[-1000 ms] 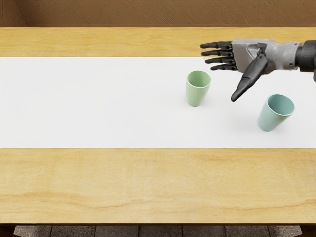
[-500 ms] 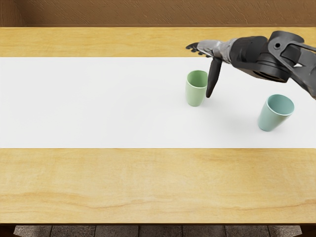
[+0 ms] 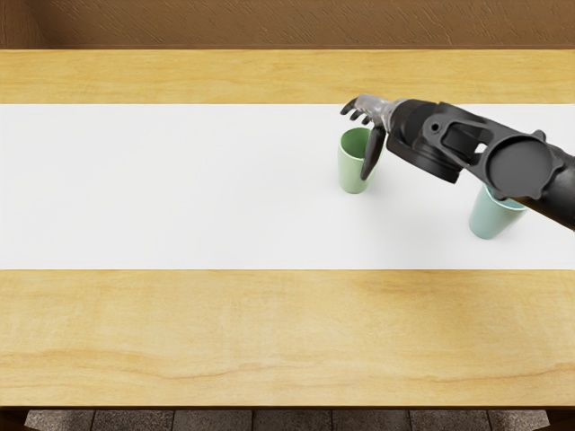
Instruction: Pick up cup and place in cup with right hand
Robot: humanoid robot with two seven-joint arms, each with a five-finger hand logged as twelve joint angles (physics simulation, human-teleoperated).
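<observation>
One green cup (image 3: 349, 172), head view: upright on the cloth (image 3: 180, 189), likely the one to lift.
Right hand (image 3: 375, 109): fingers (image 3: 349, 107) apart, holding nothing, probably to straddle it.
Blue cup (image 3: 493, 220): upright, partly behind the arm (image 3: 517, 166), likely receiver.

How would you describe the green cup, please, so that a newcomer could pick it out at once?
Across the wooden table runs a white strip. On it, right of the picture's centre, stands a pale green cup, partly behind the right hand. Its colour sets it apart from the blue-green cup, which stands further right, partly behind the arm.
</observation>
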